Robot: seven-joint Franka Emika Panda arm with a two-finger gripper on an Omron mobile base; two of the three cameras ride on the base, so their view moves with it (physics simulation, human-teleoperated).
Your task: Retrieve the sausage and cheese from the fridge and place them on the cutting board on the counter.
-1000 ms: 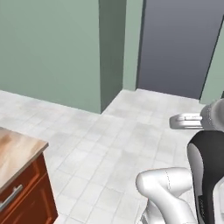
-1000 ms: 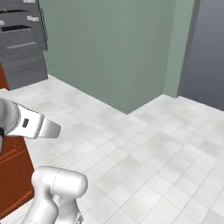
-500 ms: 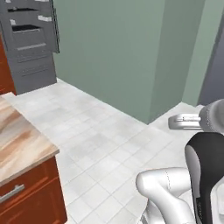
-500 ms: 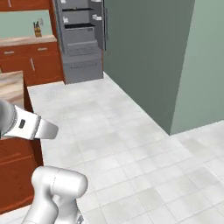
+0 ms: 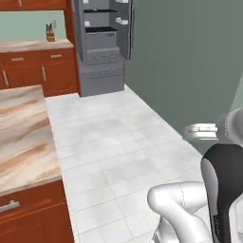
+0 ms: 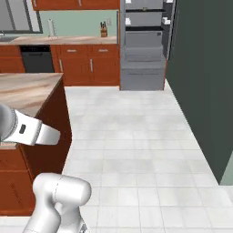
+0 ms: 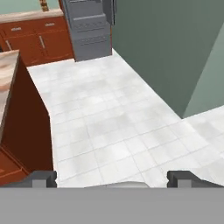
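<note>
One grey fridge [image 6: 144,45], doors open, stands far across the white tile floor [image 6: 136,136] beside reddish-brown cabinets [image 6: 86,68]. One marbled counter [image 5: 21,137] lies near the base. Gripper [image 7: 112,178]: jaws spread wide, empty, fingertips [image 7: 43,178] above the floor.

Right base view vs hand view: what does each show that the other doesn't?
Right base view alone: a black dishwasher, a window at top left, and the whole knife block on the back counter. Hand view alone: the open gripper, holding nothing, over the floor. Both: the open fridge, red-brown cabinets, the marbled island top and the green wall.
</note>
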